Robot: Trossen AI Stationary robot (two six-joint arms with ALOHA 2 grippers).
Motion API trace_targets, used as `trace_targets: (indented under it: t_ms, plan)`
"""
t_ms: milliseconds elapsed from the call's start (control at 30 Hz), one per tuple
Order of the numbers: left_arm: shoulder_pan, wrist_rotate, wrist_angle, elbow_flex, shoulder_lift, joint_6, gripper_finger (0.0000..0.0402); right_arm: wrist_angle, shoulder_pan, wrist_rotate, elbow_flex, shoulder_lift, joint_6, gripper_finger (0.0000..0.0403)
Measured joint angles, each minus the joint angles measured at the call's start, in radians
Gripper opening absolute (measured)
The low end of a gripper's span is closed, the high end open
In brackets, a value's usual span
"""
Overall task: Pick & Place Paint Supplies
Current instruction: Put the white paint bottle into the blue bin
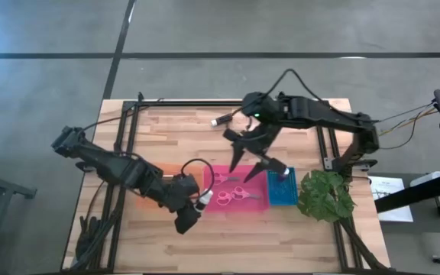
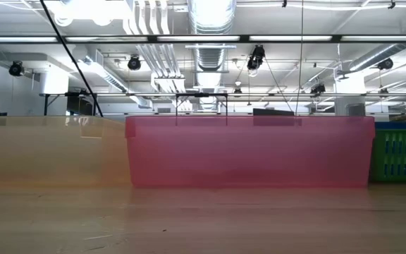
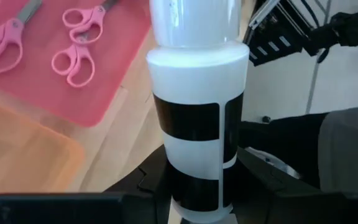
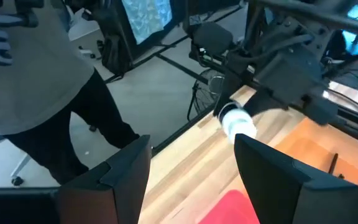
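Note:
My left gripper (image 1: 193,208) sits at the pink tray's near left corner, shut on a white paint bottle with a black label (image 3: 194,93) (image 1: 202,200). Three pink-handled scissors (image 3: 73,37) (image 1: 235,193) lie flat in the pink tray (image 1: 258,200). My right gripper (image 1: 240,176) hangs open above that tray, touching nothing; its wrist view (image 4: 188,168) looks toward the left arm's bottle (image 4: 238,122). One small bottle (image 1: 220,120) lies on the table's far part. A small pale item (image 1: 283,175) sits in the blue tray. My left gripper pinches the white bottle by the lower part of its body (image 3: 194,183) between the two fingers (image 3: 151,183). The bottle lies along the fingers and sticks out past them, cap end forward. It is off the table, with wood and the pink tray's corner showing beneath it.
An orange tray (image 1: 166,169) lies left of the pink one, partly under my left arm; the blue tray (image 1: 281,195) lies to its right, then a green leafy plant (image 1: 325,196). In the low view the tray walls (image 2: 249,152) span the table. A person (image 4: 36,81) stands off the table's near side.

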Motion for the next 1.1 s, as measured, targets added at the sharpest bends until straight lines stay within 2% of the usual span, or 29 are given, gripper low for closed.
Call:
trace_targets:
  t_ms: [167, 333, 567, 1100]
  plan:
    - [0.023, 0.020, 0.009, 0.000, -0.001, 0.054, 0.0129, -0.062, 0.014, 0.007, 0.152, 0.105, -0.004, 0.0228]
    - [0.037, 0.015, 0.088, 0.000, -0.002, 0.077, 0.0129, -0.074, 0.015, 0.010, 0.221, 0.168, 0.000, 0.0228]
    - [0.043, -0.029, 0.207, 0.000, -0.012, 0.108, 0.0129, -0.074, 0.015, 0.018, 0.204, 0.181, 0.007, 0.0228]
    - [0.088, -0.055, 0.280, 0.000, -0.016, 0.141, 0.0129, -0.053, 0.030, 0.036, 0.198, 0.178, 0.000, 0.0228]
